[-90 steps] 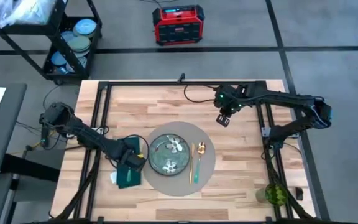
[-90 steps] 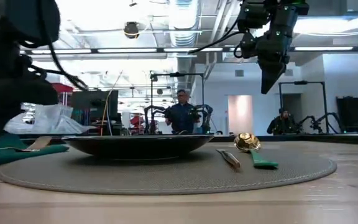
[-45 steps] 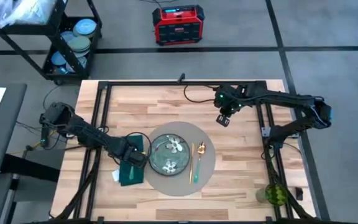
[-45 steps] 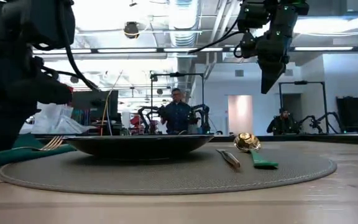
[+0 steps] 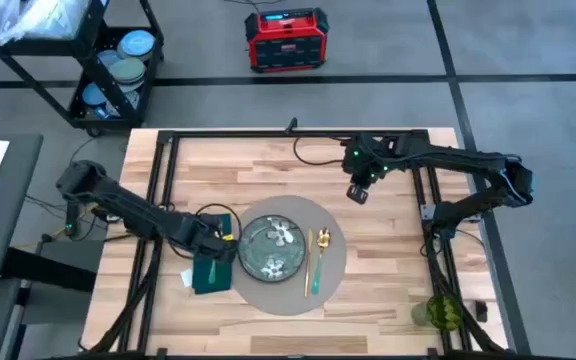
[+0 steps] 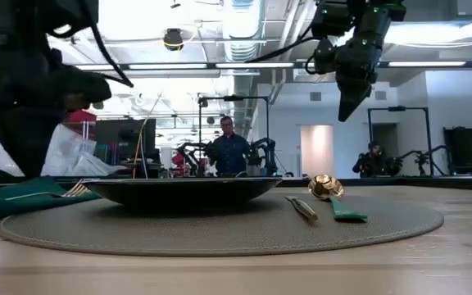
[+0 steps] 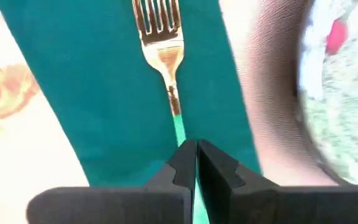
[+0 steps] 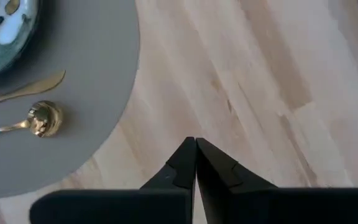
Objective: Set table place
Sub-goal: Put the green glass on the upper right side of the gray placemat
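resting on placemat (image 5: pixel 333 268): plate (image 5: pixel 273 247), spoon (image 5: pixel 320 262) | both grippers' fingers together, holding nothing

L arm (image 5: pixel 128 208): you see dark, jointed links, black with a small yellow patch near the gripper.
R arm (image 5: pixel 458 165): same dark build; you get a green light near its wrist end.
Cables: thin black leads run along both arms.
L gripper (image 7: pixel 196 163): two black angular fingers w/ stepped tips.
R gripper (image 8: pixel 194 160): matching black fingers, pointed tips, flat black bar behind.
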Available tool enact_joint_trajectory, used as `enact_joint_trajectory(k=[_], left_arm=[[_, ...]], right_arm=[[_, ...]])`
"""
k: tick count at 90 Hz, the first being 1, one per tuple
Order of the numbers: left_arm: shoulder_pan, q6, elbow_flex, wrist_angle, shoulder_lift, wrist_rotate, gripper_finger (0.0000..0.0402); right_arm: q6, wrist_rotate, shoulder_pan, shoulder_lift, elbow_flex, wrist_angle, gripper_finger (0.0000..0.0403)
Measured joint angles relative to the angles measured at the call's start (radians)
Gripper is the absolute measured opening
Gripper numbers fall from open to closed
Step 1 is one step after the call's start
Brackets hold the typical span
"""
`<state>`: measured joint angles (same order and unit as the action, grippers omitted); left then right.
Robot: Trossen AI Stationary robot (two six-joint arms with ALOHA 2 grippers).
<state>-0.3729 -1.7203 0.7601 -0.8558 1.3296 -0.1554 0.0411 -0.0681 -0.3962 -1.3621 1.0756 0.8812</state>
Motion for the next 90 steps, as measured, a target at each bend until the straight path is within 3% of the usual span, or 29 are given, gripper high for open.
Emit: enact_joint_trajectory(k=[8,14,31,46,66,90], left_arm=[[0.004,-0.023,0.0,0.002,-0.074,-0.067,0.0],[0.019,-0.029,0.0,0.003,-0.155,-0.152,0.0],[0.06,0.104,0.003,0.001,-0.387,-0.334,0.0],[0.102,0.271,0.003,-0.036,-0.508,-0.371,0.0],[0.144,0.397,0.003,-0.038,-0.53,-0.372,0.0],[0.175,0.436,0.003,0.01,-0.478,-0.365,0.0]], right_arm=[[0.035,-0.117,0.011,0.002,0.0,0.014,0.0],[0.055,-0.135,0.05,0.004,0.0,0.068,0.0],[0.222,0.108,0.285,0.096,0.0,0.316,0.0],[0.583,0.161,0.59,0.247,0.0,0.513,0.0],[1.081,0.074,0.964,0.372,0.0,0.53,0.0],[1.461,0.168,1.269,0.388,0.0,0.611,0.0006]])
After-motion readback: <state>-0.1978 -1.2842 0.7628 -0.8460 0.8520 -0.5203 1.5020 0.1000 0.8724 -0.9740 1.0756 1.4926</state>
